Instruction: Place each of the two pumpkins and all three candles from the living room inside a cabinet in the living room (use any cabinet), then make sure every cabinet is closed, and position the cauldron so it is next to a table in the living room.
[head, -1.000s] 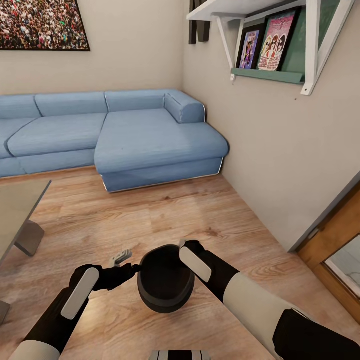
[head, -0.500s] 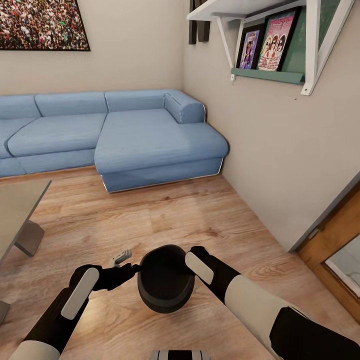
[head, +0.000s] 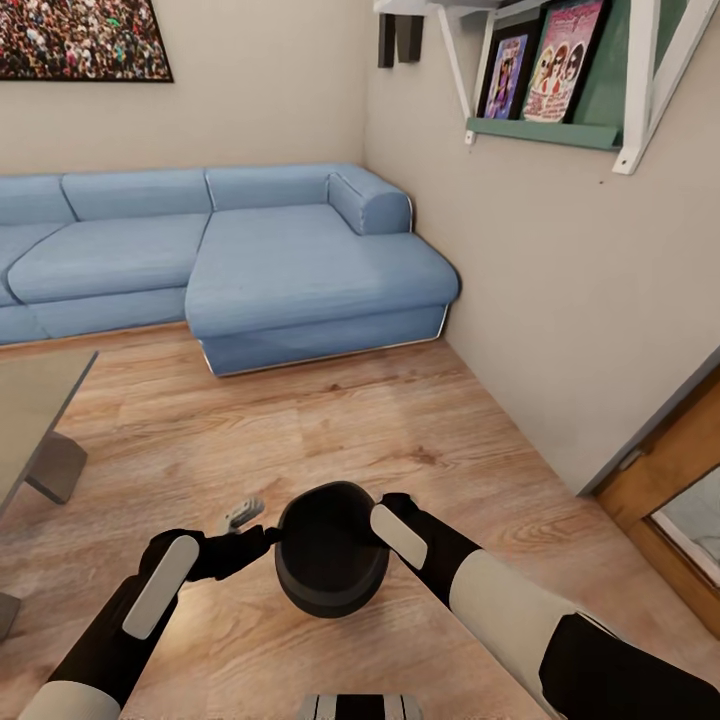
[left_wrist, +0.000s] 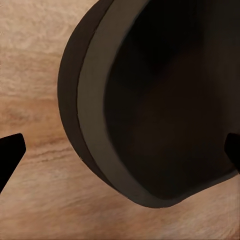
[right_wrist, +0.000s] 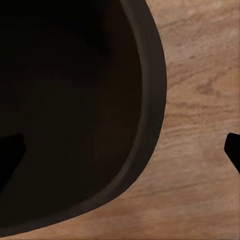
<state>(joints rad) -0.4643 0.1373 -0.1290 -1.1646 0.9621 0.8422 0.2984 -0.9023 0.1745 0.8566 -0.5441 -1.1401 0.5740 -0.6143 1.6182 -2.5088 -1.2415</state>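
Note:
The black cauldron (head: 330, 550) sits low over the wooden floor between my two arms, its mouth tipped toward the sofa. My left gripper (head: 262, 540) is at its left rim. In the left wrist view the cauldron (left_wrist: 165, 100) has its rim between the fingers of my left gripper (left_wrist: 120, 150), which stand wide apart. My right gripper (head: 385, 505) is at the right rim. There the cauldron (right_wrist: 65, 100) also has its rim between the spread fingers of my right gripper (right_wrist: 120, 150). The grey table (head: 30, 400) shows at the left edge.
A blue corner sofa (head: 300, 270) fills the back of the room. A beige wall (head: 560, 300) with a shelf of framed pictures (head: 545, 60) runs along the right, ending at a wooden door frame (head: 670, 480). Bare wooden floor (head: 350, 420) lies ahead.
The whole picture has shifted slightly, so the camera moved. My right gripper slid a little along the cauldron's rim toward me; the left arm and the cauldron kept their places.

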